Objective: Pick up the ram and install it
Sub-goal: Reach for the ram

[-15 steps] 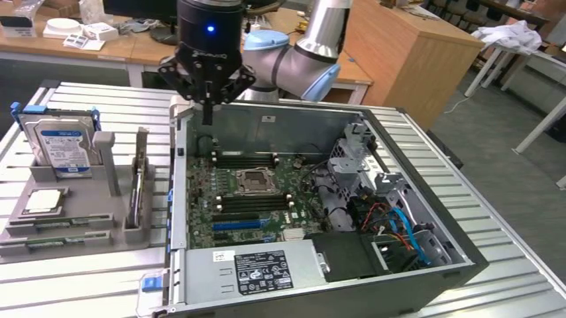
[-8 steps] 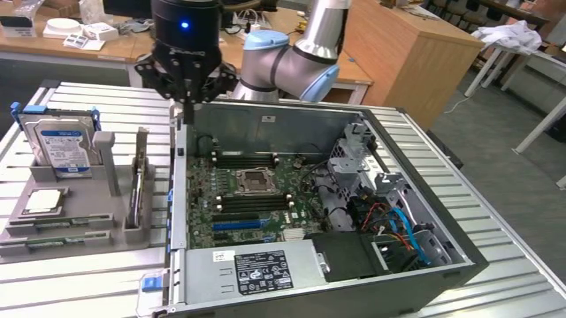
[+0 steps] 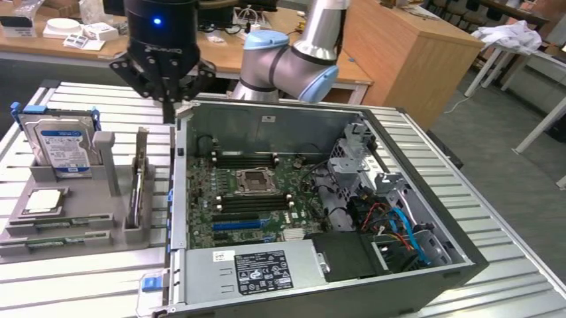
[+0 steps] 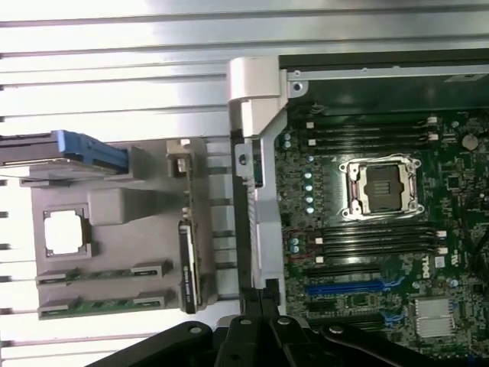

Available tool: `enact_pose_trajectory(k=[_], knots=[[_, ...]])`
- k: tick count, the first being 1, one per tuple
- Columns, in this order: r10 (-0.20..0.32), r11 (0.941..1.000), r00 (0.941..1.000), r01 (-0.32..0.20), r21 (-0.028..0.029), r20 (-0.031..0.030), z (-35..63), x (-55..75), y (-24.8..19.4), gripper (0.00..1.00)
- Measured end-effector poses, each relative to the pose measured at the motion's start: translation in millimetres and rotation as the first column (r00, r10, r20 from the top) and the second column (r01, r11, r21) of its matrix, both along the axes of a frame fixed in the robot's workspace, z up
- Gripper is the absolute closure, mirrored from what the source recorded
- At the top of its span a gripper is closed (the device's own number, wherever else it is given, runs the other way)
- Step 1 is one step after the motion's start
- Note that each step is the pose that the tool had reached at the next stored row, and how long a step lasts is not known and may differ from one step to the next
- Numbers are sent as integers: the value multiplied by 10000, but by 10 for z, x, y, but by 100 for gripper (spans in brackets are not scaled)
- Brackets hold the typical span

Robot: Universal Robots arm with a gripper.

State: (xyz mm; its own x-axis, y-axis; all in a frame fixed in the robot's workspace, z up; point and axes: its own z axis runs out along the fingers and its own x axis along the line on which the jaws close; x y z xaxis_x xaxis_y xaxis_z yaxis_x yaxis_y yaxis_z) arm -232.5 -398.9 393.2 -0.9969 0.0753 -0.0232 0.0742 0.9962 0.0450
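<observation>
The ram (image 3: 63, 224) stands upright in a grey plastic holder (image 3: 97, 237) at the exterior view's left. It is a thin, stiff, light green board (fragile, I judge; best pinched by its long edges). Rightward, the gripper (image 3: 167, 111) hovers beside the open metal computer case (image 3: 179, 199), its fingers clenched on nothing.

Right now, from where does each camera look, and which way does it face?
Exterior view: off the arm, high above the table, looking down slantwise at the open case and holder; arm and shut gripper show.
Wrist view: on the wrist, looking straight down past the gripper at holder and motherboard.
Shared: holder, ram sticks, motherboard socket.
</observation>
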Motion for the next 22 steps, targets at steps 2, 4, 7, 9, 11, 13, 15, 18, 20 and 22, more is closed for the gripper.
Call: enact_pose_trajectory(k=[2, 4, 7, 9, 11, 13, 15, 18, 20, 22], knots=[[-1, 10000, 10000, 1, 1, 1, -1, -72, 0, 89], [0, 10000, 10000, 0, 0, 0, 0, -140, 0, 89], [0, 10000, 10000, 0, 0, 0, 0, -243, 0, 89], [0, 10000, 10000, 0, 0, 0, -1, -306, 0, 89], [1, 10000, 10000, -1, 1, 0, -1, -372, 0, 89], [0, 10000, 10000, 0, 0, 0, 0, -448, 0, 89], [0, 10000, 10000, 0, 1, 0, -1, -533, 0, 89], [1, 10000, 10000, -1, -1, -1, 0, -660, 0, 89], [-1, 10000, 10000, 1, 0, 0, -1, -742, 0, 89], [0, 10000, 10000, 0, 0, 0, -1, -813, 0, 89]])
